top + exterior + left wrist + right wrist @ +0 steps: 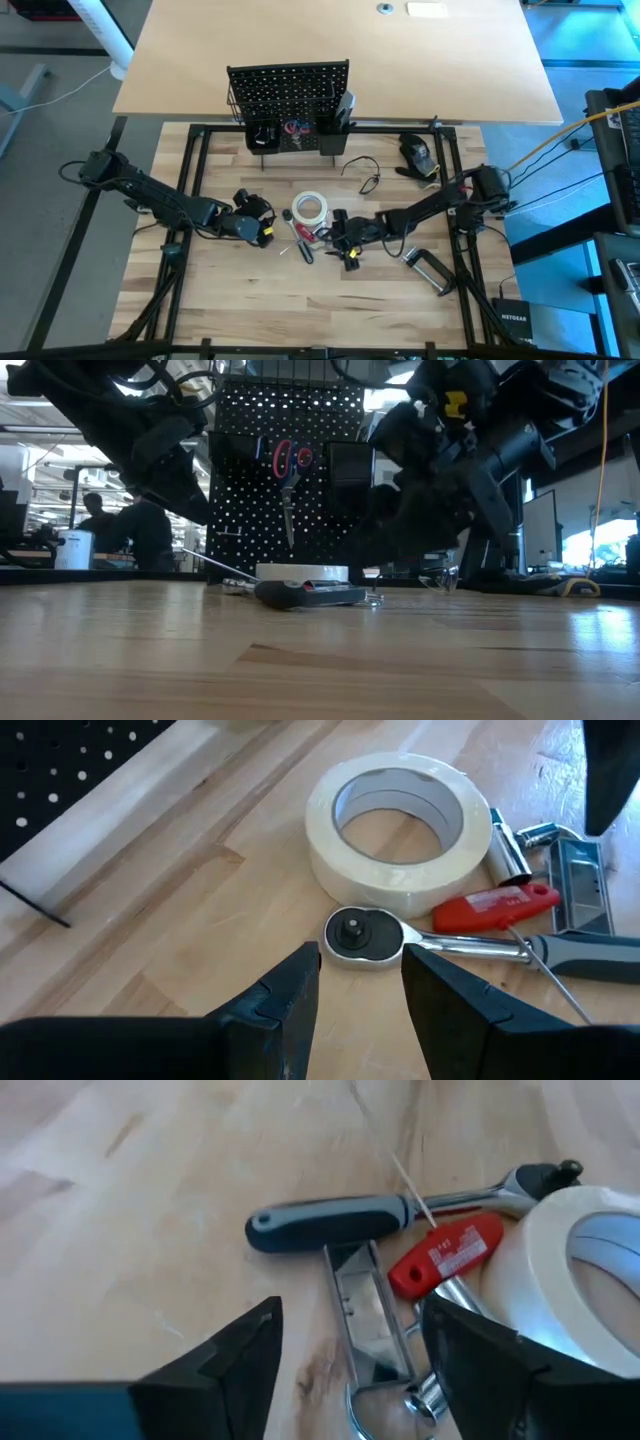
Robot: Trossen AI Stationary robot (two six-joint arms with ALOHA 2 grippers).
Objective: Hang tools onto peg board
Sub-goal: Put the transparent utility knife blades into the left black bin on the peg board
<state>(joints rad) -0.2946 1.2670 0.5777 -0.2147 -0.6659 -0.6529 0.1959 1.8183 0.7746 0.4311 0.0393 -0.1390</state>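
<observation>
The black peg board [288,85] stands upright at the table's far side, and red-handled scissors [290,465] hang on it. A white tape roll [310,208] lies flat mid-table. Beside it lie a grey-handled ratchet [330,1223], a small red-handled tool [445,1252] and a flat silver metal tool [365,1315]. My left gripper [362,990] is open, just left of the roll, with the ratchet's round head [362,935] beyond its fingertips. My right gripper [350,1355] is open and low over the pile from the right. Its fingers stand on either side of the silver tool.
A silver C-clamp [430,268] lies near the right arm, toward the near right. A bulky black device [418,152] and a pair of thin black-framed glasses [365,175] lie at the far right. Black cups [335,125] hang on the board. Bare wood spreads toward the near edge.
</observation>
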